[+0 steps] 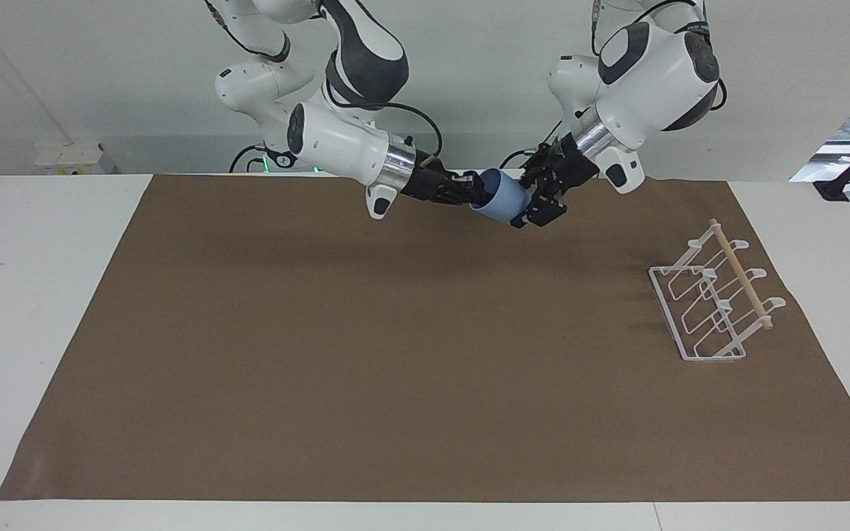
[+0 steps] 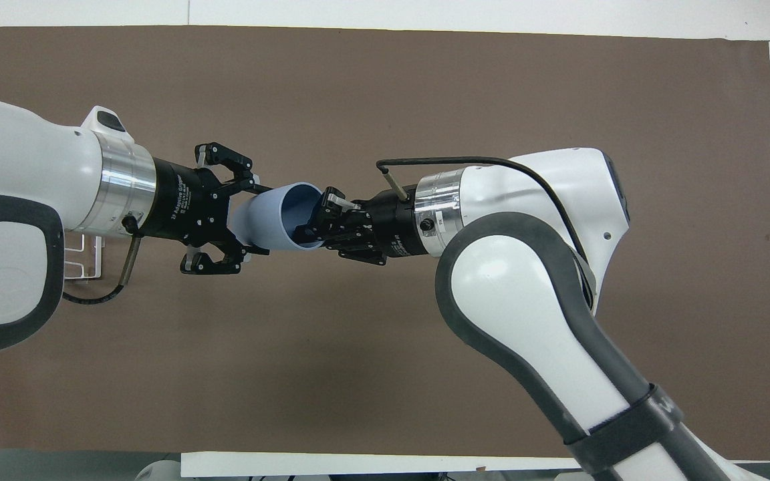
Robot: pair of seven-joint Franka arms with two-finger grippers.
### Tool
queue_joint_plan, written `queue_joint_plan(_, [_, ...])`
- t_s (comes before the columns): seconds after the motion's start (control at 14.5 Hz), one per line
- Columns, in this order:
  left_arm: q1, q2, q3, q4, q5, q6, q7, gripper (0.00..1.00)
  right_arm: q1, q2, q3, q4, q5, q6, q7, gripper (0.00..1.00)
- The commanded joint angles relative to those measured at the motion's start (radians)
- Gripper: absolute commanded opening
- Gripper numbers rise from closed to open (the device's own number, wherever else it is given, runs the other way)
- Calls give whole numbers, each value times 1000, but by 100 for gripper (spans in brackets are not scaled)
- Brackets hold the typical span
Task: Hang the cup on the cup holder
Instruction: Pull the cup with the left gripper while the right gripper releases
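The light-blue cup (image 1: 502,200) (image 2: 268,217) lies on its side in the air, over the middle of the mat. My right gripper (image 1: 473,193) (image 2: 315,224) is shut on its rim, with one finger inside the mouth. My left gripper (image 1: 532,206) (image 2: 254,220) is closed on the cup's narrow base. The white wire cup holder (image 1: 713,302) with its wooden dowel stands on the mat toward the left arm's end. In the overhead view the cup holder (image 2: 81,250) is mostly hidden under the left arm.
A brown mat (image 1: 395,369) covers most of the white table (image 1: 41,295). Both arms meet over the middle of the mat.
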Motion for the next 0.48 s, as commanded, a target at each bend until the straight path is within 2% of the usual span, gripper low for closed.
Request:
queue_joint_plan(0.0, [68, 1, 12, 7, 148, -9, 14, 0, -102, -28, 1, -8, -60, -42, -5, 99])
queue_joint_plan(0.21, [80, 27, 18, 50, 372, -64, 39, 0, -269, -94, -1, 0, -303, -187, -10, 99])
queue_joint_plan(0.41, [35, 86, 9, 67, 806, -141, 54, 0, -386, -148, -1, 3, -631, -270, -36, 99])
